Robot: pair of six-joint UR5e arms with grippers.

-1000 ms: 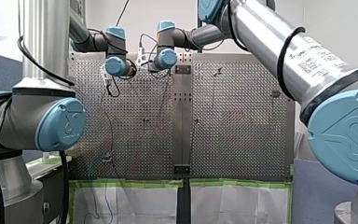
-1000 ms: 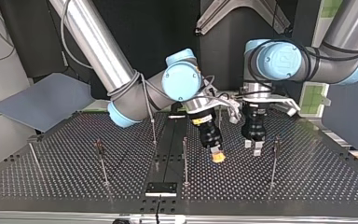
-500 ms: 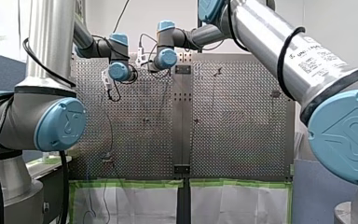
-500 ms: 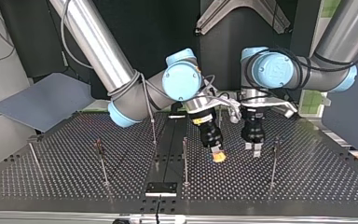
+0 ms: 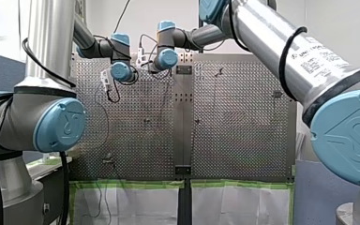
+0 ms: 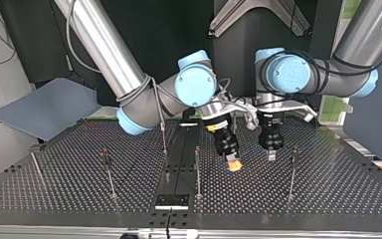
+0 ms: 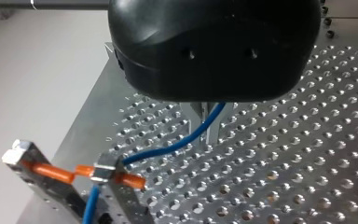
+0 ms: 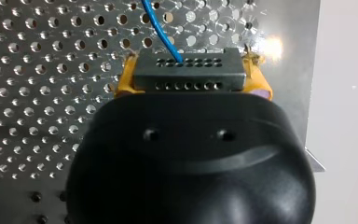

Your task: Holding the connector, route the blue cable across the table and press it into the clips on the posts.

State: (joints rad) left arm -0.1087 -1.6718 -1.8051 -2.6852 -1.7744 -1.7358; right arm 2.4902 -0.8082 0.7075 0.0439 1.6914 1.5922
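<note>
In the left wrist view my left gripper [image 7: 207, 125] is shut on the blue cable [image 7: 168, 149], a little above the perforated table [image 7: 284, 177]. From there the cable runs to a post's metal clip [image 7: 105, 168], with orange pieces beside it. In the right wrist view my right gripper [image 8: 191, 72] is shut on the grey connector [image 8: 186, 70], yellow pads on both sides, and the blue cable [image 8: 161, 28] leaves it ahead. In the top view my right gripper [image 6: 234, 166] and my left gripper [image 6: 271, 156] stand close together, between two thin posts [image 6: 197, 172] [image 6: 292, 174].
More thin posts [image 6: 109, 174] [image 6: 163, 139] [image 6: 36, 167] stand at the top view's left. A black plate [image 6: 171, 200] sits on the centre strip near the table's edge. A grey board [image 6: 45, 107] lies off the table at the left.
My left gripper's fingers have come together on the cable. That arm has shifted slightly toward my right gripper. My right gripper has stayed almost still with the connector.
</note>
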